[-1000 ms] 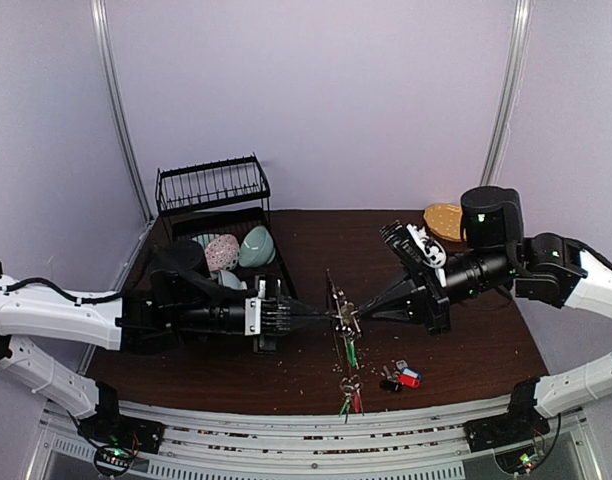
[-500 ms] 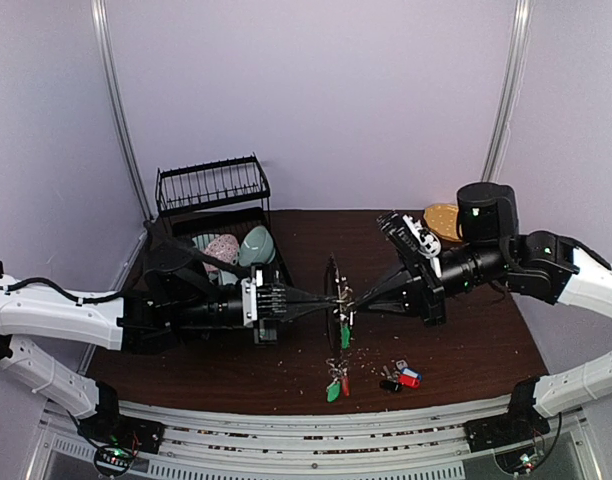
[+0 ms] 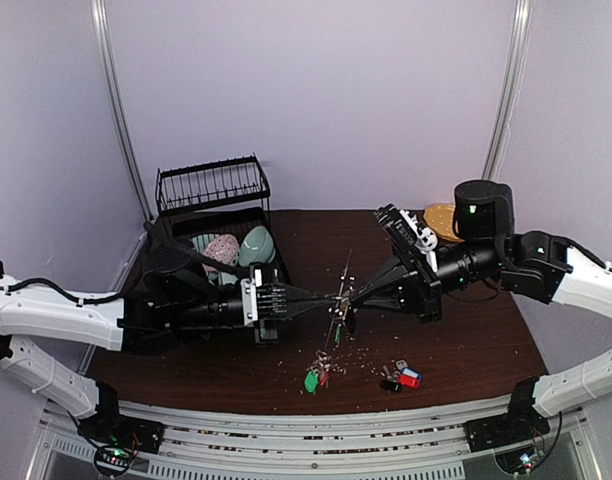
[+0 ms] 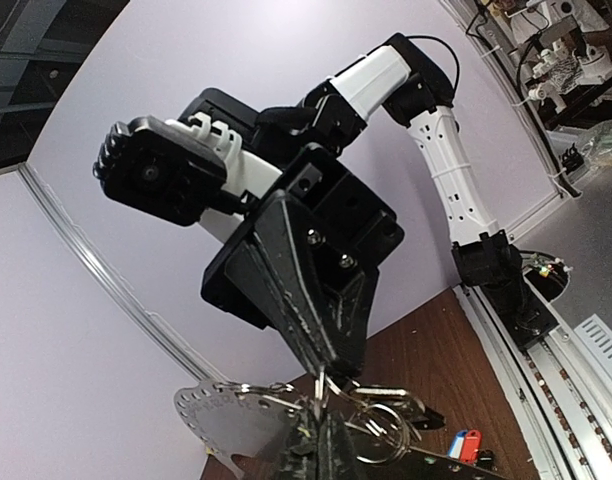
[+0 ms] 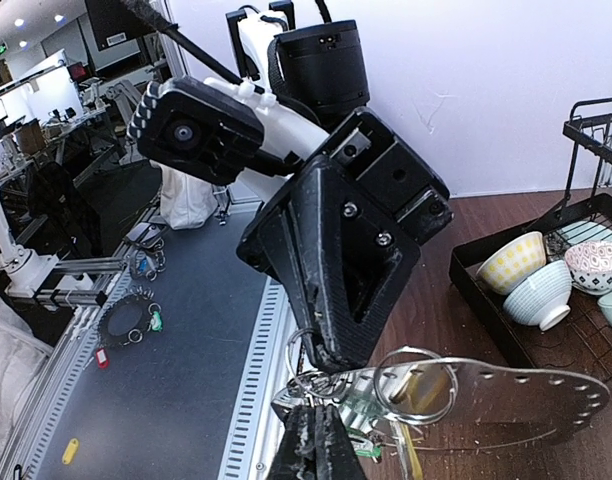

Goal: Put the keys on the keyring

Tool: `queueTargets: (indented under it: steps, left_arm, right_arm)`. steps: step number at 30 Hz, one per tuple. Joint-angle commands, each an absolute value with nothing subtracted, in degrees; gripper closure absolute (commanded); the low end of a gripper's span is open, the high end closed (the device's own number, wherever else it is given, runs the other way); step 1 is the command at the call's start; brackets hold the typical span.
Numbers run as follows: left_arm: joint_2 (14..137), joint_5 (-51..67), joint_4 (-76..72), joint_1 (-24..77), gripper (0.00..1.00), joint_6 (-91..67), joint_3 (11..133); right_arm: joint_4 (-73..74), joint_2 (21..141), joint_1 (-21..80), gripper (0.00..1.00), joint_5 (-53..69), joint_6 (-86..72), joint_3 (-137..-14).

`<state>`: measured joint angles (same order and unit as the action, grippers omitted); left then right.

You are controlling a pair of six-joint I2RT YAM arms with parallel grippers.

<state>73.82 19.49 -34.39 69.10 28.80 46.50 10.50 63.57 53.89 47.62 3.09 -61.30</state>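
The keyring (image 3: 346, 268) is off the table (image 3: 466, 340), held in the air above its middle between the two arms. From above it stands on edge and shows only as a thin, slightly tilted line. In the wrist views it is a thin, flat piece of pale silver metal with a curved rim. A row of small round holes runs along that rim, and its face is smooth with a dull shine. Several small wire split rings (image 5: 416, 395) crowd the rim where the hands meet.

The left hand (image 3: 331, 299) and the right hand (image 3: 356, 296) come at it from opposite sides, tip to tip. Each has black, wedge-shaped fingers with screw heads in their sides. Both are closed, pinching the keyring's rim at nearly the same spot.

Below that spot the hanging keys (image 3: 318, 372) dangle from the keyring, silver metal with a green tag (image 3: 311, 381) and a red tag (image 3: 325, 376) of glossy plastic. Whether they touch the table I cannot tell. The loose keys (image 3: 399, 376) lie on the table to the right, well apart from the keyring, bunched with red, blue and black tags.

The table is dark brown and sprinkled with pale crumbs (image 3: 361, 350). At its rear left a black wire rack (image 3: 211, 187) holds glazed bowls (image 3: 256, 245), and a round tan plate (image 3: 442, 216) sits behind the right arm.
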Motion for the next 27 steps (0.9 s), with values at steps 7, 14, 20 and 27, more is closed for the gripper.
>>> queueTargets:
  steps: [7,14,20,27]
  left_arm:
    - [71.7,21.3,-41.4,69.4,1.0,30.1,44.6]
    - [72.1,21.7,-41.4,69.4,1.0,30.9,44.9]
    - [76.0,22.9,-50.6,69.4,1.0,28.9,45.4]
    - [80.4,22.8,-59.2,69.4,1.0,25.8,44.9]
  right_arm:
    - [4.7,63.0,51.5,1.0,47.1,-0.7,-58.4]
    - [3.4,63.3,51.3,1.0,47.5,-1.0,-58.8]
    - [1.6,66.6,51.4,1.0,50.5,-1.2,-60.0]
    - [1.5,67.0,51.4,1.0,51.8,-1.0,-61.0]
